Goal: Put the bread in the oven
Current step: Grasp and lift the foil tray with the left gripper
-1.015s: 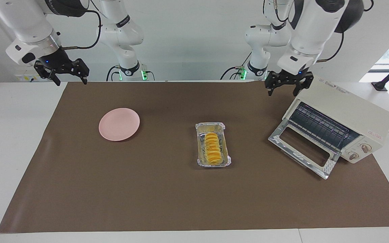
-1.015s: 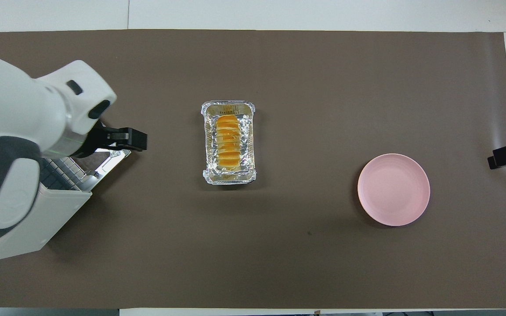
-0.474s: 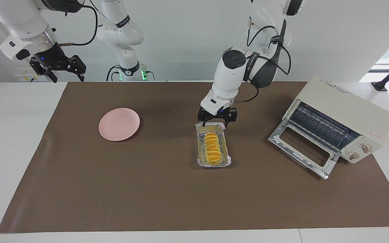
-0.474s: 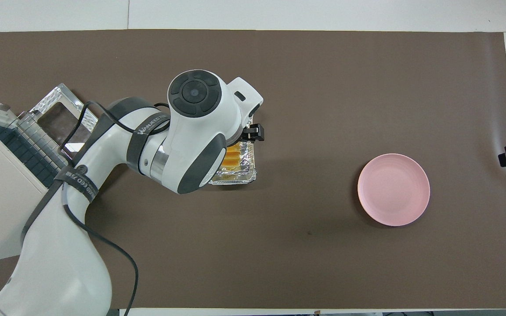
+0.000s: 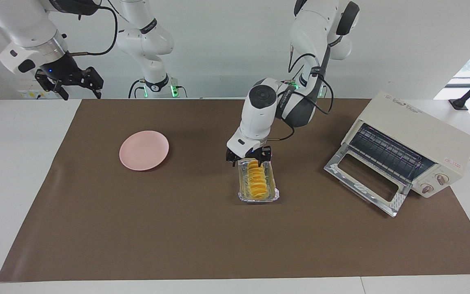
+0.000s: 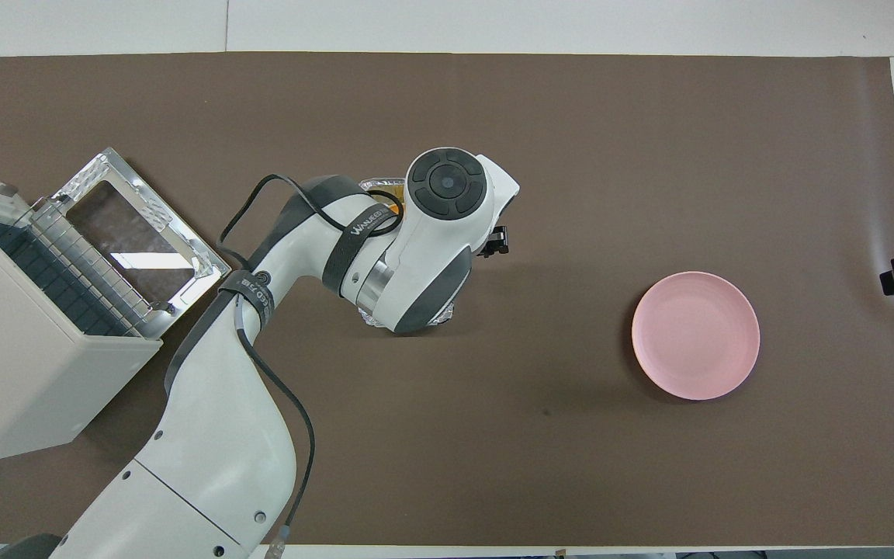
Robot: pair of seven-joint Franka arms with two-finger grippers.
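The bread (image 5: pixel 256 182), a ridged golden loaf, lies in a silver foil tray (image 5: pixel 259 197) in the middle of the mat. My left gripper (image 5: pixel 249 160) is open and low over the tray's long side nearer the plate, its fingers either side of the rim there. In the overhead view the left arm covers the bread; a tray corner (image 6: pixel 379 185) and one finger (image 6: pixel 497 241) show. The cream oven (image 5: pixel 416 134) stands at the left arm's end, its glass door (image 5: pixel 365 179) dropped open and the rack visible. My right gripper (image 5: pixel 70 83) waits, open, in the air over the table's right-arm end.
A round pink plate (image 5: pixel 144 150) lies on the brown mat toward the right arm's end, also in the overhead view (image 6: pixel 695 335). The oven (image 6: pixel 28 334) and its open door (image 6: pixel 136 233) show in the overhead view. A black cable runs from the oven.
My left gripper has travelled from over the oven to the foil tray and has come down over the tray's rim nearer the plate. The right gripper has barely moved.
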